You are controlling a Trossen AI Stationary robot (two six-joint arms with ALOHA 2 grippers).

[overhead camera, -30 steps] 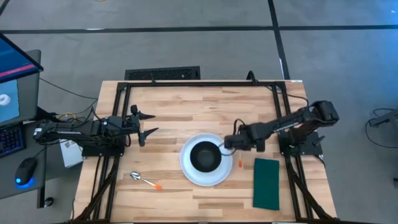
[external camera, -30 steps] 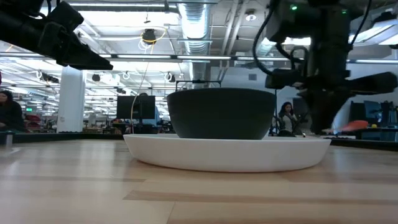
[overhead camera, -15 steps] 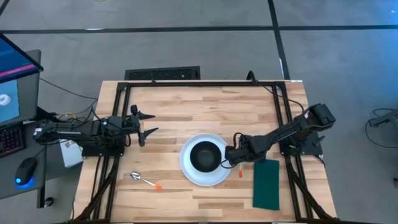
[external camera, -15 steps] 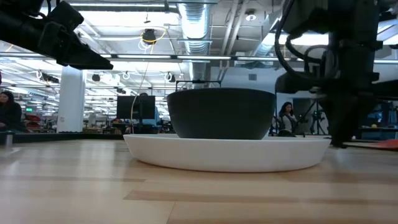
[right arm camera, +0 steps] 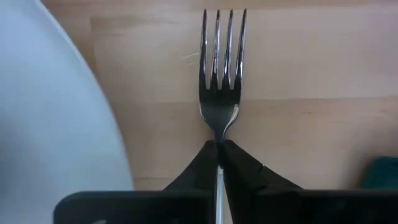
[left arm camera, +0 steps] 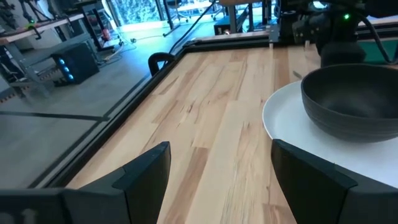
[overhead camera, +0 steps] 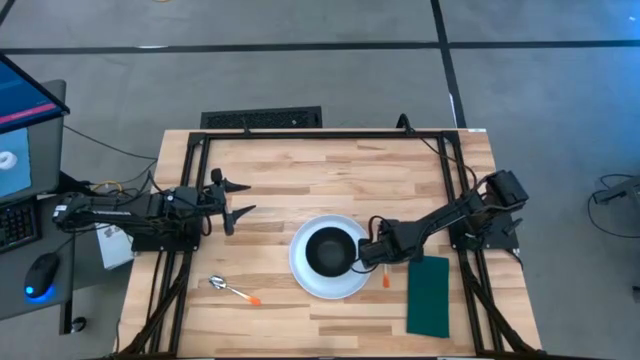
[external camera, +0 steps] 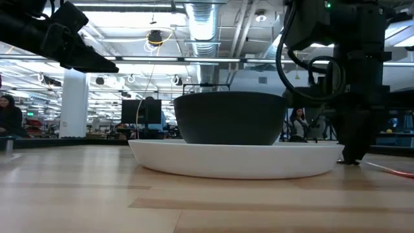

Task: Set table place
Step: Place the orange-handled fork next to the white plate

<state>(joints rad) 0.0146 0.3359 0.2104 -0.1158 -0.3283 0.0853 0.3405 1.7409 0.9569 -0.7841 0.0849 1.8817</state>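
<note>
The white plate (overhead camera: 303, 272) lies at the table's middle with the black bowl (overhead camera: 328, 250) in it. My right gripper (overhead camera: 371, 257) is low beside the plate's right rim, shut on the fork (right arm camera: 222, 74). The fork's orange handle end (overhead camera: 386, 280) points to the near edge. The dark green napkin (overhead camera: 428, 295) lies flat to the right of the fork. The spoon (overhead camera: 233, 290) lies on the table at the near left. My left gripper (overhead camera: 243, 198) is open and empty at the left, above the table. My right gripper pinches the fork's thin neck (right arm camera: 219, 138), just behind the tines, between its two fingertips (right arm camera: 239, 163). The fingers come from above, pointing down, one on each side of the fork. The fork lies about level, its handle end (external camera: 392, 170) down at the table top.
Black frame rails (overhead camera: 320, 133) run along the table's far, left and right sides. Bare wood lies to the left of the plate and toward the far edge. In the low view, a room with people shows behind the table.
My right gripper has gone toward the table's near edge and down beside the plate's right rim, carrying the fork. The fork's orange handle end has sunk from above the table to the table top. My left arm has kept still.
</note>
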